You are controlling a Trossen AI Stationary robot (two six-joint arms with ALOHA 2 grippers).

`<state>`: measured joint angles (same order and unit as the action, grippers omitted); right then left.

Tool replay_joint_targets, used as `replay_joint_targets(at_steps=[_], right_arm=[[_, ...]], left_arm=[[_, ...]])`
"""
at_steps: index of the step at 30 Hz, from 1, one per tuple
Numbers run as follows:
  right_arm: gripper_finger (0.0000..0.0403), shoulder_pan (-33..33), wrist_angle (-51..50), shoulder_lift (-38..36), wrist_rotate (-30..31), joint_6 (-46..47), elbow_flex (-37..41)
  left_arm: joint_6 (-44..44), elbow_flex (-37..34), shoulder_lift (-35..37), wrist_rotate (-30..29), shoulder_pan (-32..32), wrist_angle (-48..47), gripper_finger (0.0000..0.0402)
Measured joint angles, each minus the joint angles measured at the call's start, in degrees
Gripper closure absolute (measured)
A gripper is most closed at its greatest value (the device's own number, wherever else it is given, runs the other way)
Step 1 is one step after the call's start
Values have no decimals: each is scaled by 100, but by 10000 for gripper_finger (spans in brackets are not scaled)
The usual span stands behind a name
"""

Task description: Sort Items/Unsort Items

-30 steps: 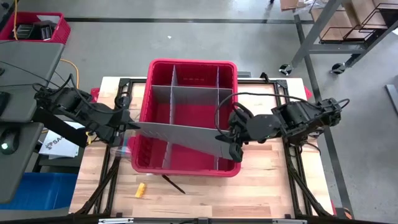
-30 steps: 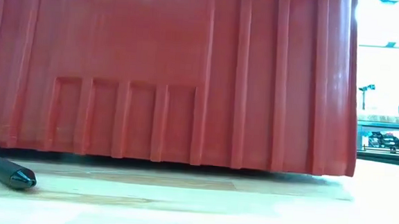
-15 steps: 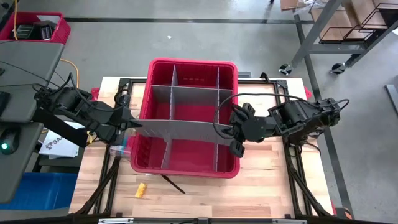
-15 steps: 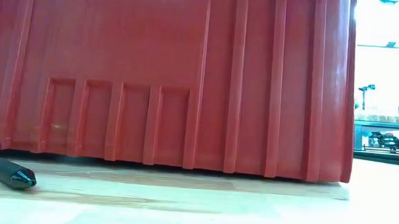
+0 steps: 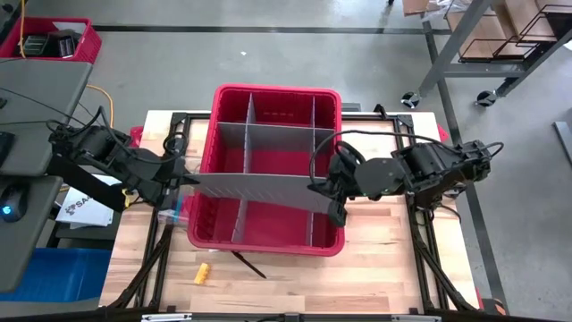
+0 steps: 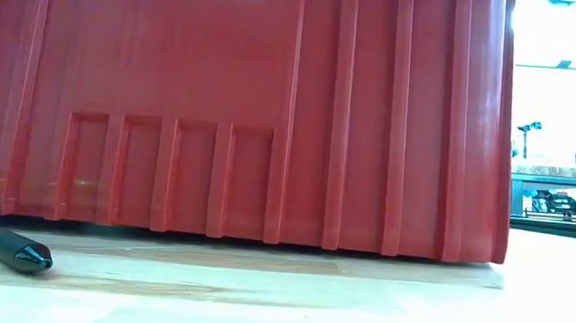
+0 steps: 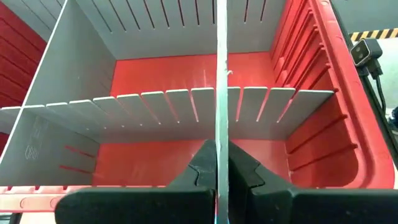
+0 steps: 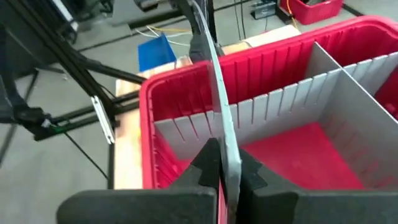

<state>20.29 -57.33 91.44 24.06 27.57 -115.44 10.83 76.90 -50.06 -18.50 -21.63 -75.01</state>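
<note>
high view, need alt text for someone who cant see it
Seen from above, two robot arms hold a long grey divider panel across a red bin on a wooden table, the left tool shut on one end and the right tool on the other. A small yellow piece and a dark pen lie on the table in front of the bin.

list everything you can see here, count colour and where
bin: one, red, middle of the table, fixed grey dividers inside
loose divider panel: one, grey, held above the bin's near half, spanning it side to side
yellow piece: one, on the table near the front edge, outside the bin
dark stick: one, on the table just in front of the bin
table: one, light wood
second bin: one, red, on the floor, far left
left tool: one, dark, shut on the panel's left end
right tool: one, dark, shut on the panel's right end
</note>
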Motion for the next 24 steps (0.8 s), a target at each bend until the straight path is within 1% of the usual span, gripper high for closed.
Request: replay_joint_targets(at_steps=[6,9,13,17,24], right_arm=[[403,-40,-170,0,237,-123,0],[403,-99,-227,-2,246,-155,0],[403,-139,-572,-2,302,-117,0],[403,-173,-615,-2,149,73,0],[403,-80,-781,0,76,201,0]], left_arm=[[0,-2,-7,-132,0,12,401],[0,-2,-7,-153,0,-10,401],[6,-2,-17,-175,2,-29,401],[2,-2,-17,-175,2,-30,401],[-42,-2,-22,-176,2,-15,401]])
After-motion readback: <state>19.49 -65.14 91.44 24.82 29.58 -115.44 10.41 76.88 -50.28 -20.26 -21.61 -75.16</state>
